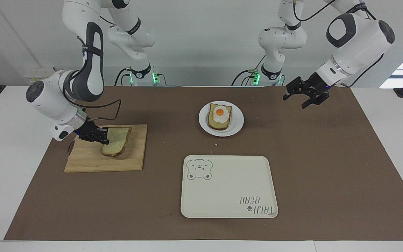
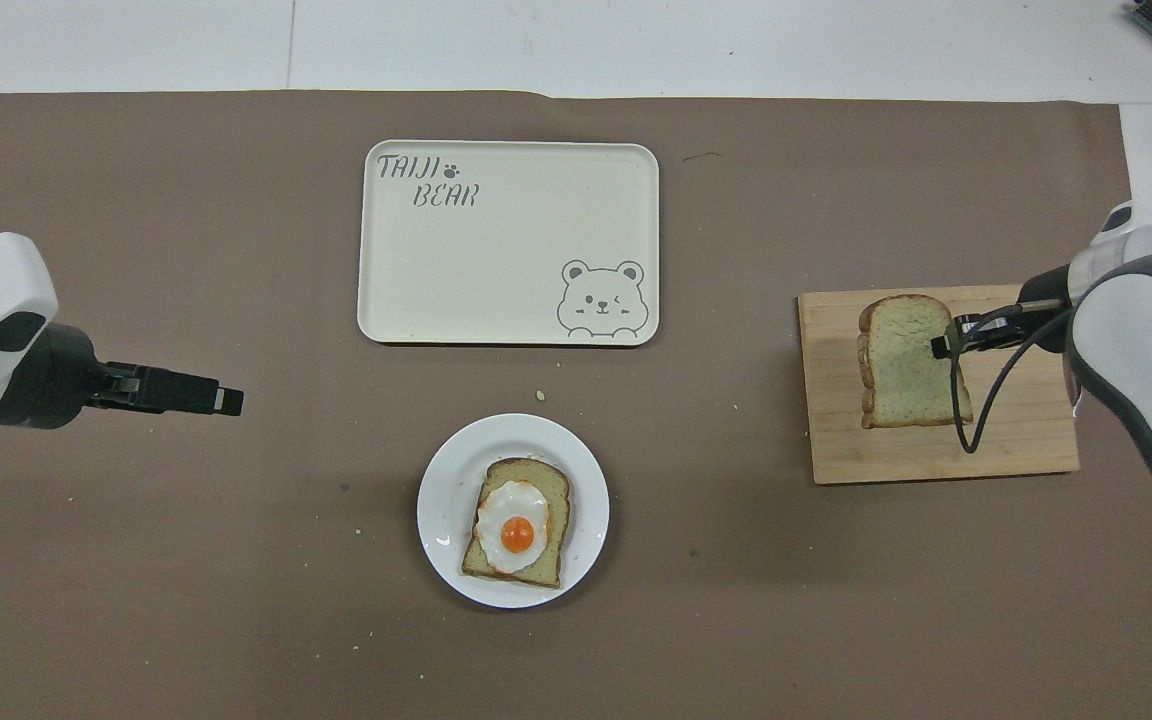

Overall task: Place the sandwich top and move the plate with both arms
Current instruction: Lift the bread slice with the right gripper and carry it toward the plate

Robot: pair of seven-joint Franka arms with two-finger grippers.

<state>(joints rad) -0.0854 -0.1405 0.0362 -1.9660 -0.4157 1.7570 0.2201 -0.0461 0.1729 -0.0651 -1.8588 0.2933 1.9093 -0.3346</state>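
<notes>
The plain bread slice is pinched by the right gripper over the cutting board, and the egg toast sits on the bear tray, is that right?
Not quite: the egg toast sits on the plate, not the bear tray; the facing view shows this. The right gripper does pinch the plain bread slice over the cutting board.

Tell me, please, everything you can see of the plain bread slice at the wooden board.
The sandwich top is a pale, speckled slice with a brown crust, one end rounded. It looks soft. The right tool is shut on one edge of it. It hangs tilted, lifted at the gripped side, over the wooden cutting board toward the right arm's end of the table.
</notes>
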